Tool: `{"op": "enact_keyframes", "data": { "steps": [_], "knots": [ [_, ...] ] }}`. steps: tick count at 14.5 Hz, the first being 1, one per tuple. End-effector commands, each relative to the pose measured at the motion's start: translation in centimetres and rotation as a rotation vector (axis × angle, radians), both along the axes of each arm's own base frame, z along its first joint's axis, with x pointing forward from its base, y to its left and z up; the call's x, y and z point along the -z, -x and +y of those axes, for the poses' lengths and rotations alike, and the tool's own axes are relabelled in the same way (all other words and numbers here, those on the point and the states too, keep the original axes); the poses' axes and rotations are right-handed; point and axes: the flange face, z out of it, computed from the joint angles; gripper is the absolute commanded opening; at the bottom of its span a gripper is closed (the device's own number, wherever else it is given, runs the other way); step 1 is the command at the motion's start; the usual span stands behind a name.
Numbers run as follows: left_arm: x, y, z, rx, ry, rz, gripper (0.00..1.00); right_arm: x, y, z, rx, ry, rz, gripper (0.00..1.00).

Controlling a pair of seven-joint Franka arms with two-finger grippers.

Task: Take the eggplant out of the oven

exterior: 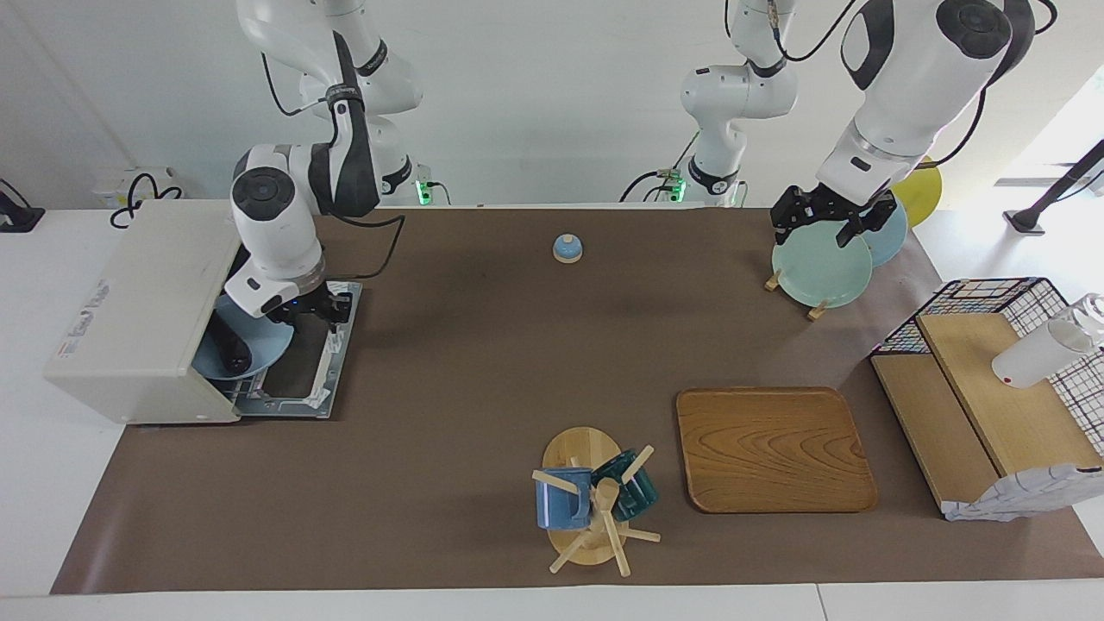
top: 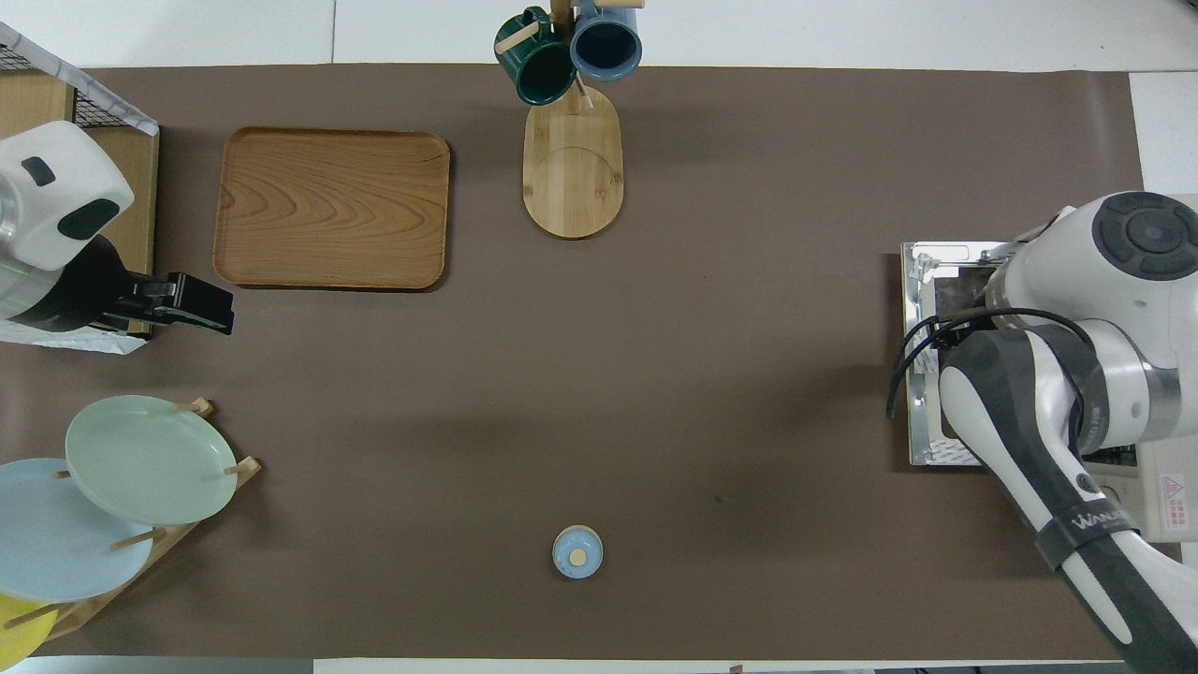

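The cream-white oven (exterior: 138,319) stands at the right arm's end of the table, its door (exterior: 302,375) folded down flat. The dark eggplant (exterior: 231,347) lies on a light blue plate (exterior: 263,352) that sticks partly out of the oven's mouth, over the door. My right gripper (exterior: 297,315) is low at the plate's rim, over the door. In the overhead view the right arm hides the plate, the eggplant and the gripper; only the door (top: 922,374) shows. My left gripper (exterior: 828,228) waits open and empty high over the table between the plate rack and the wooden tray; it also shows in the overhead view (top: 211,314).
A small blue bell (exterior: 567,248) sits mid-table near the robots. A wooden tray (exterior: 774,448) and a mug tree (exterior: 591,504) with two mugs lie farther out. A rack of plates (exterior: 819,272) and a wooden shelf with a wire basket (exterior: 992,388) stand at the left arm's end.
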Motion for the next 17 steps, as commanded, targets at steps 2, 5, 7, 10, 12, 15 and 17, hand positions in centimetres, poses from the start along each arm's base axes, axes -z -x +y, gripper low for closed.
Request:
{"op": "enact_keyframes", "data": {
  "steps": [2, 5, 7, 10, 12, 15, 17],
  "knots": [
    [-0.6, 0.1, 0.4, 0.007, -0.016, -0.004, 1.00, 0.6, 1.2, -2.6, -0.024, 0.005, 0.021, 0.59],
    [-0.6, 0.2, 0.3, 0.009, -0.015, -0.002, 1.00, 1.8, 2.0, -2.9, -0.052, -0.007, -0.002, 0.36],
    [-0.6, 0.2, 0.4, 0.007, -0.015, -0.002, 1.00, 2.0, 2.4, -3.0, -0.058, -0.008, -0.009, 0.00],
    [-0.6, 0.1, 1.1, -0.005, -0.015, -0.001, 1.00, 0.9, 1.6, -0.8, -0.124, 0.050, 0.026, 0.00],
    [-0.6, 0.1, 1.1, -0.005, -0.016, -0.002, 1.00, -1.4, 0.3, 5.0, -0.152, 0.072, 0.044, 0.00],
    [-0.6, 0.1, 1.1, -0.005, -0.015, 0.000, 1.00, -3.8, 0.0, 15.3, -0.110, 0.062, -0.023, 0.00],
    [-0.6, 0.1, 1.0, -0.005, -0.015, -0.002, 1.00, -3.7, 0.6, 21.6, -0.084, 0.012, -0.046, 0.00]
  ]
}}
